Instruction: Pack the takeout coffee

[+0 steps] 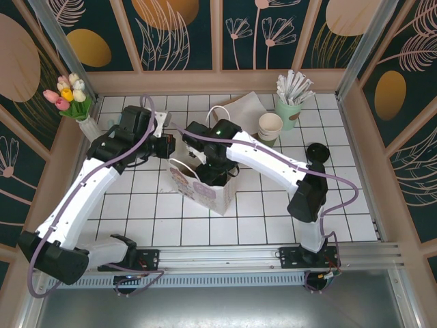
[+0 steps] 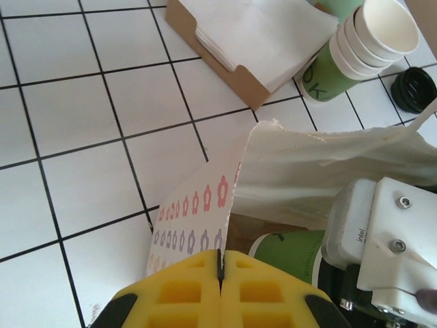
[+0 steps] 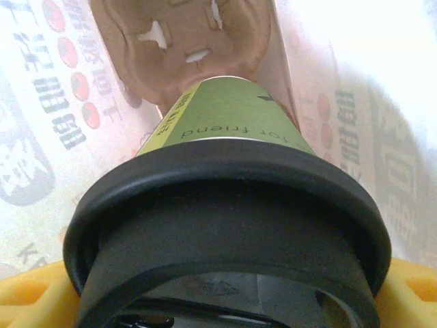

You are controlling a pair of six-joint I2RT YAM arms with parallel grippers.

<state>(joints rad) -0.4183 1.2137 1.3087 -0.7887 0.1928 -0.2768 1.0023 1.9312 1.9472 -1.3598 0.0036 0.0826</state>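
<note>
The takeout coffee [image 3: 225, 123], a green paper cup with a black lid [image 3: 225, 205], hangs inside the paper bag [image 1: 205, 188]. My right gripper [image 3: 225, 304] is shut on it, with a yellow finger [image 3: 27, 294] at each side of the lid. In the left wrist view the cup's green wall [image 2: 287, 253] shows inside the bag, beside the right wrist. My left gripper [image 2: 221, 258] is shut on the bag's flower-printed edge [image 2: 198, 212]. In the top view both grippers, left [image 1: 174, 147] and right [image 1: 205, 162], meet at the bag's mouth. A brown cardboard carrier [image 3: 184, 41] lies at the bag's bottom, below the cup.
A stack of lidless cups [image 1: 270, 126] [image 2: 369, 41], a mint holder of white sticks [image 1: 290, 109] and a loose black lid [image 1: 317, 150] [image 2: 414, 89] stand at the back right. A napkin box [image 2: 246, 41] lies behind the bag. Tulips in a vase [image 1: 72, 102] stand at the back left.
</note>
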